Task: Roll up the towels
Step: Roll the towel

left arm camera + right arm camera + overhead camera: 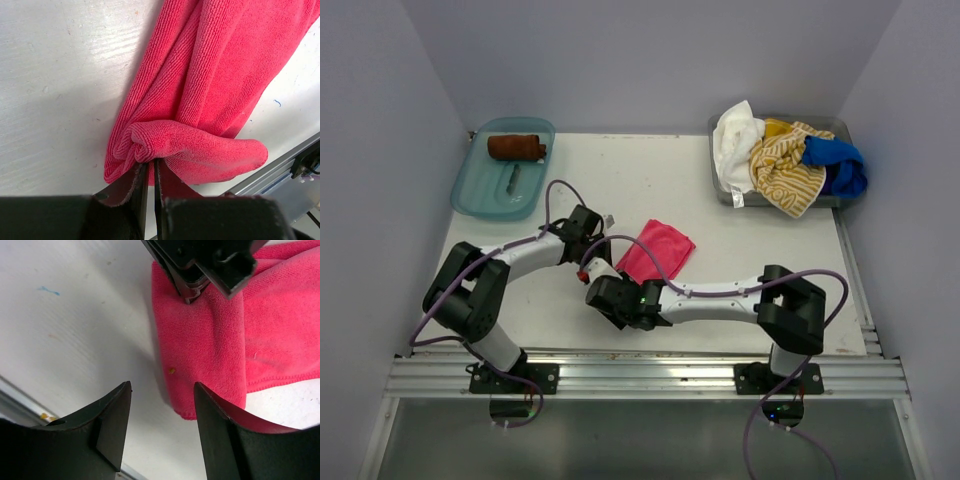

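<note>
White table [740, 250], pale walls [650, 60]. Item: pink towel [660, 248], mid-table, folded into a strip, near end curled over once. Left gripper [150, 174]: nipped tight on that curl. Right gripper [162, 392]: wide, empty, at the strip's near end. Advice: you turn the curl over evenly, edges flush, pressing with the free gripper for a snug roll. Brown towel [516, 147]: rolled, in tray [470, 190]. Writing: none readable; only blue pen flecks [49, 290].

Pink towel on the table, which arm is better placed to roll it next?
Left. The left claw is shut on the curled-over edge of the pink towel, so it could probably roll from there. The right claw is open near the towel's end, holding nothing.
</note>
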`<state>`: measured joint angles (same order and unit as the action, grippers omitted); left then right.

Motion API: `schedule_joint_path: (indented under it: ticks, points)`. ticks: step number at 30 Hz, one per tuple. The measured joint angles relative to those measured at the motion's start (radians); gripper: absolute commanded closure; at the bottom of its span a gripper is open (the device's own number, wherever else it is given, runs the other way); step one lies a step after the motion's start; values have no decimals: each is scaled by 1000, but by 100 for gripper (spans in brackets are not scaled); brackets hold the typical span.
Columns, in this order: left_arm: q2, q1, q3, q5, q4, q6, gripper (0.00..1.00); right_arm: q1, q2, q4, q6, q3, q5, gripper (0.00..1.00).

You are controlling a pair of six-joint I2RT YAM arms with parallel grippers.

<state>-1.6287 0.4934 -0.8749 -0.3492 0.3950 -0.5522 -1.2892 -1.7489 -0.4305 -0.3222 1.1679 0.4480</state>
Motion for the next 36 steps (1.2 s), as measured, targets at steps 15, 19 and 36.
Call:
schedule_joint_path:
  ticks: [15, 19, 36]
  points:
    - [-1, 0, 0, -5, 3, 0, 86, 3, -141, 148, 153, -21, 97, 55]
    - [2, 0, 0, -6, 5, 0, 82, 2, -147, 193, 158, -39, 119, 90]
    - [145, -192, -18, -199, 43, 32, 63, 178, 24, 319, -12, -191, -255, 100]
